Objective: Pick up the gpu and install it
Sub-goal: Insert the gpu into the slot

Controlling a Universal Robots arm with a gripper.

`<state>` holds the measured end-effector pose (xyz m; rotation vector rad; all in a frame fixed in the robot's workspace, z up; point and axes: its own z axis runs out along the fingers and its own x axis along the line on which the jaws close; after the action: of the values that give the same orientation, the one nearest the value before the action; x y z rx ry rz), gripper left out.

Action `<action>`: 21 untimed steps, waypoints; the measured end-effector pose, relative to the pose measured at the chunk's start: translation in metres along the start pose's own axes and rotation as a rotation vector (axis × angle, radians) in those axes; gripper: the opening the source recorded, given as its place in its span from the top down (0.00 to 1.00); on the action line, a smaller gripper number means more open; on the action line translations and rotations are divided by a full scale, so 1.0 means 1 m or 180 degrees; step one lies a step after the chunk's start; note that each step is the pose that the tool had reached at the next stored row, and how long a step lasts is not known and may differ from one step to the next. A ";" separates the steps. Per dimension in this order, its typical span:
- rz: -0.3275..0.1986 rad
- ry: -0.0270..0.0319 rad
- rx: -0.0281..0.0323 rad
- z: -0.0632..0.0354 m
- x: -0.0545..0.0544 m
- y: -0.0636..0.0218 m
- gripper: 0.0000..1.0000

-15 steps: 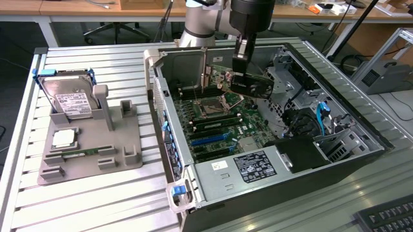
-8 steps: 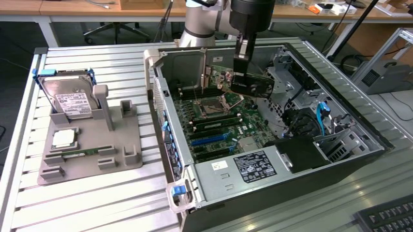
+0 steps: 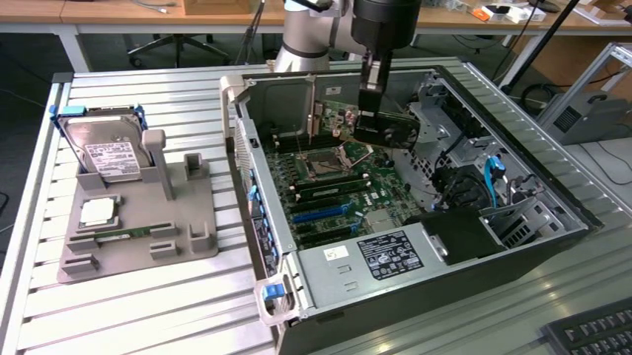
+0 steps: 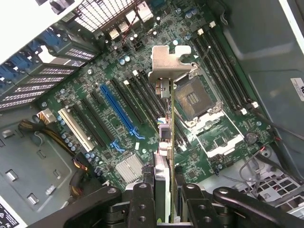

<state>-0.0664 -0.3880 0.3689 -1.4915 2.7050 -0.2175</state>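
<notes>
Wrist view looks along the gpu (image 4: 170,137), which stands on edge between the fingers of the claw (image 4: 166,190). The fingers are clamped on the card from both sides, and the silver bracket (image 4: 165,66) is at the card's far end. In the exterior view the claw (image 3: 368,111) hangs inside the open computer case (image 3: 259,111) on the desk (image 3: 148,310). There the gpu (image 3: 385,132) is held above the motherboard (image 3: 326,196), apart from it and not seated in any slot.

Under the card lie the open processor socket (image 4: 192,97) and, off to one side, the blue slot (image 4: 118,111). The card looks nearer the socket than the long slots. If it came down out of line, its edge could hit the socket's bare contacts or the slot walls. The grip is on a thin board, so pressure against a slot it does not match could tilt or slide it in the claw. The bracket could also catch on the rear wall of the case.
</notes>
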 end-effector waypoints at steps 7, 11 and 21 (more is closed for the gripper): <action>-0.0099 -0.0008 0.0007 0.0001 0.000 0.0000 0.73; -0.0152 -0.0012 0.0011 0.0001 0.000 0.0000 0.73; -0.0292 -0.0022 0.0021 0.0002 0.000 0.0000 0.73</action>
<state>-0.0664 -0.3880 0.3687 -1.6130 2.6306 -0.2241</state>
